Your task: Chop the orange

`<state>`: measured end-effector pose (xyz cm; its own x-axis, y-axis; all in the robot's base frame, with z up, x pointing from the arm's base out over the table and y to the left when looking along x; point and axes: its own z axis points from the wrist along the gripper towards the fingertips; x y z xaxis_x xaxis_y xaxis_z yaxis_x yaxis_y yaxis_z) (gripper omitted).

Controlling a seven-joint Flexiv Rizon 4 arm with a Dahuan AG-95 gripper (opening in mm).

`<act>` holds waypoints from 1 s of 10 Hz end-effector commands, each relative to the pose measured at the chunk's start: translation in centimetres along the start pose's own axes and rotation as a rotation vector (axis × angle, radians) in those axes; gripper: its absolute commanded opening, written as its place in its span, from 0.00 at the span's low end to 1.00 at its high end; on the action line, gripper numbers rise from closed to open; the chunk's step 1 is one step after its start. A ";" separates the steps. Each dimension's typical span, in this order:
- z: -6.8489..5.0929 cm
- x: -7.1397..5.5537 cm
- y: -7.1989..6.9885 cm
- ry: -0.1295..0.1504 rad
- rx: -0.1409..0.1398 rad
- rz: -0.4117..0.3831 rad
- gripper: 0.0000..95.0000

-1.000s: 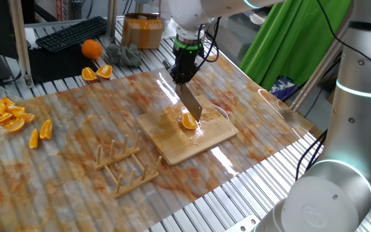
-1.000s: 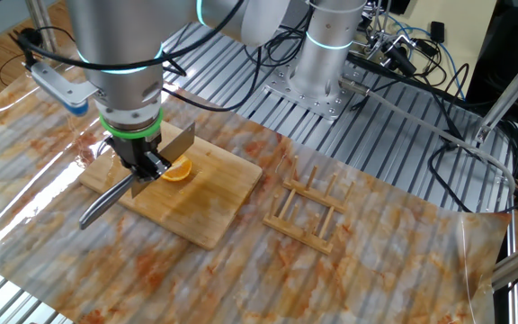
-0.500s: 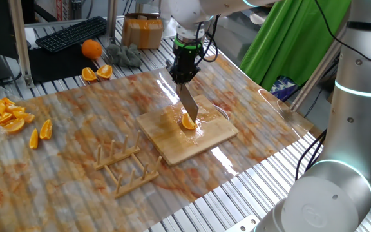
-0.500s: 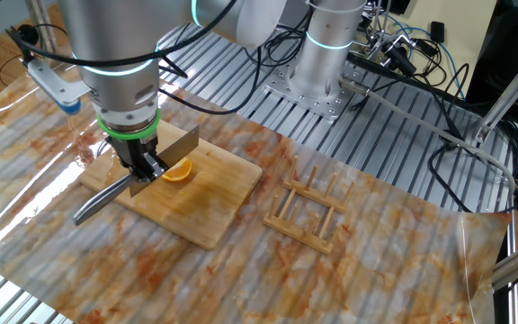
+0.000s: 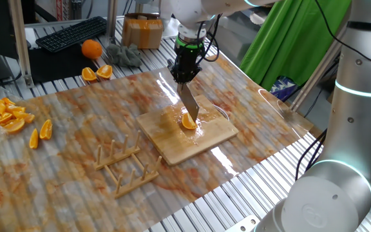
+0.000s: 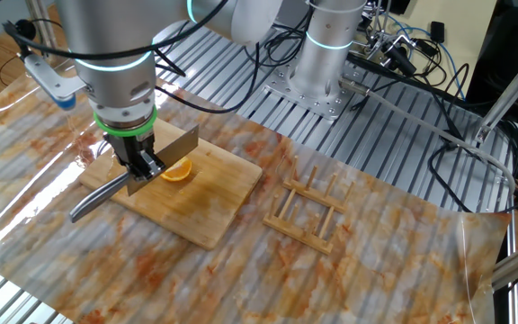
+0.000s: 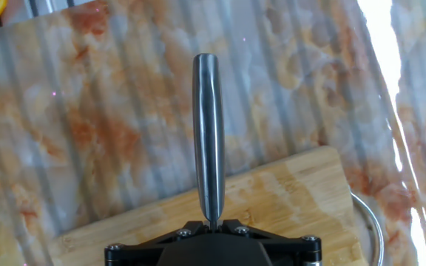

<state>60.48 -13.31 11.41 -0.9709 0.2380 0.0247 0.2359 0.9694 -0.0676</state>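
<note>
My gripper (image 6: 142,162) points straight down over the wooden board (image 5: 189,135), jaws clamped tight on a knife (image 6: 165,151). The grip sits where blade meets handle. In the other fixed view the blade sticks out to the right of my fingers and the steel handle (image 6: 102,193) runs down-left, past the board's edge. In the hand view only the handle (image 7: 207,133) shows, a long shiny bar reaching out from under the gripper body over the board's edge (image 7: 287,196) and the stained plastic sheet (image 7: 109,111).

The orange (image 5: 189,121), a small cut crescent, lies on the board near its middle. In one fixed view the blade (image 5: 189,103) slants down onto it; the other fixed view has the piece (image 6: 176,171) just right of my fingers, below the blade. Blade edge looks to be on the fruit, but I cannot tell for sure whether it is in contact or just above.

Board rests on the orange-stained sheet over a slatted metal table (image 5: 237,206). A wooden rack (image 5: 126,164) lies on the sheet near the board. Far off at the sheet's left end: a heap of orange wedges (image 5: 4,115), two loose wedges (image 5: 39,133). Beyond the sheet: a whole orange (image 5: 91,48), two more cut pieces (image 5: 96,73), a keyboard (image 5: 73,32).
</note>
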 end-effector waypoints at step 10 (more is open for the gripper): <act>-0.2 -0.5 -0.8 0.031 -0.051 0.025 0.00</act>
<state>60.76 -14.21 11.68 -0.9659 0.2495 0.0688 0.2496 0.9683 -0.0075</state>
